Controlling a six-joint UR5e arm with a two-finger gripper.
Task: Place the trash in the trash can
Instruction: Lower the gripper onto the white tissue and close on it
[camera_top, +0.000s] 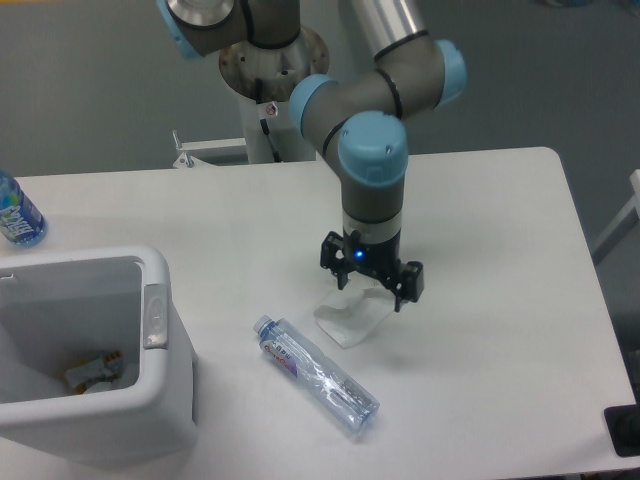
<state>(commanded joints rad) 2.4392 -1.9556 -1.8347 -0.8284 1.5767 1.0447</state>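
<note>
A crumpled whitish plastic wrapper (350, 320) lies flat on the white table, a little right of centre. My gripper (371, 290) hangs open directly over its upper edge, one finger on each side, well above the tabletop. A clear water bottle with a red-and-blue label (315, 372) lies on its side just below and left of the wrapper, cap toward the upper left. The white trash can (160, 400) stands at the lower left with some scraps inside.
A blue-tinted bottle (17, 212) stands at the table's far left edge, behind the can. The robot's base pedestal (272, 90) rises at the back centre. A dark object (625, 430) sits at the lower right corner.
</note>
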